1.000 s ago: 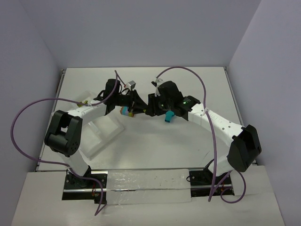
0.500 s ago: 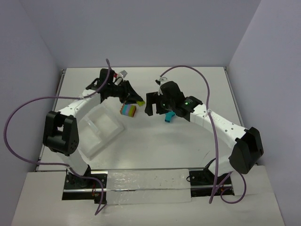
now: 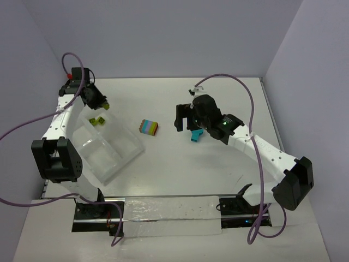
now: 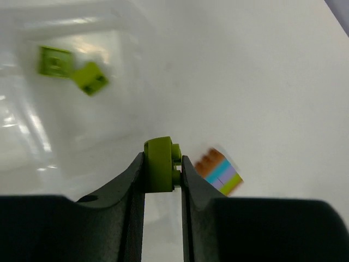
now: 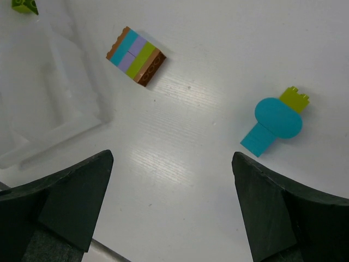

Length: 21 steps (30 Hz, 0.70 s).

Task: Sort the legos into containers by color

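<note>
My left gripper point(image 3: 103, 103) is shut on a lime green lego point(image 4: 162, 164) and holds it above the far corner of the clear tray point(image 3: 122, 143). Two lime green legos point(image 3: 97, 121) lie in the tray's far compartment, also in the left wrist view point(image 4: 73, 69). A multicoloured stack point(image 3: 149, 127) of orange, teal, purple and green lies on the table; it shows in the right wrist view point(image 5: 136, 55) and the left wrist view point(image 4: 220, 171). A teal piece with a lime brick point(image 5: 274, 123) lies next to my right gripper point(image 3: 188, 126), which is open and empty above the table point(image 5: 172, 204).
The white table point(image 3: 180, 164) is bounded by grey walls at the back and sides. A long translucent strip point(image 3: 169, 210) lies along the near edge between the arm bases. Purple cables loop over both arms.
My left gripper has swung left and back from the table's middle to the tray's far corner, carrying the lime green lego. The stack now lies on the table. The right gripper has barely moved.
</note>
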### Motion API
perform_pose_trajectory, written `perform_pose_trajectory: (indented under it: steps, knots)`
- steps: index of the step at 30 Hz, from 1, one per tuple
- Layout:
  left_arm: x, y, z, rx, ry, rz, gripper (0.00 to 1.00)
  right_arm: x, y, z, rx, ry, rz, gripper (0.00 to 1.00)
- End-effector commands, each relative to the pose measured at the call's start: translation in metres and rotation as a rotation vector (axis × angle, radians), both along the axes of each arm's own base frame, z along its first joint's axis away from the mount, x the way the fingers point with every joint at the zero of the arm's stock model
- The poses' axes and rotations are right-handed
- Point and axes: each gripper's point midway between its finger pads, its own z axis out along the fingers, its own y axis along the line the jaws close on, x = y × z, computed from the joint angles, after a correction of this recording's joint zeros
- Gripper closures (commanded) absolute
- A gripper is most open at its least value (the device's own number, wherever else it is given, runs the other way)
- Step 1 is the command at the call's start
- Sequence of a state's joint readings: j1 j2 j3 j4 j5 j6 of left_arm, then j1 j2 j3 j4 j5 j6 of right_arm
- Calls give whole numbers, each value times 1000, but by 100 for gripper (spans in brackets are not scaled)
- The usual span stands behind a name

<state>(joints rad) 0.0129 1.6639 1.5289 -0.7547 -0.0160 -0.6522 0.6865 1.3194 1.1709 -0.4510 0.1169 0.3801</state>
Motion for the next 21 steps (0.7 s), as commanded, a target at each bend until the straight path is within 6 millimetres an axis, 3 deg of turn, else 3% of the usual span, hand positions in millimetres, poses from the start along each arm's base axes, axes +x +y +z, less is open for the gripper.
perform_pose_trajectory:
  steps: [1,7,10,12,13,16,21]
  knots:
    - [-2,58,-2,153,-13,199,100,6,0,7,8,-24,-14,3]
    - [8,75,-19,203,12,263,98,7,-3,5,-9,-18,-11,2]
    - [13,75,-31,199,45,266,74,8,-4,2,-15,-11,-13,2]
    - [15,72,-37,182,42,249,41,8,-6,1,-22,-9,-17,2]
    - [16,69,-38,175,38,235,35,9,-7,0,-22,-8,-22,2]
    - [15,65,-40,166,42,214,23,10,-10,-3,-26,-1,-37,2]
    - [15,62,-29,170,26,180,19,18,-23,-10,-32,22,-93,2]
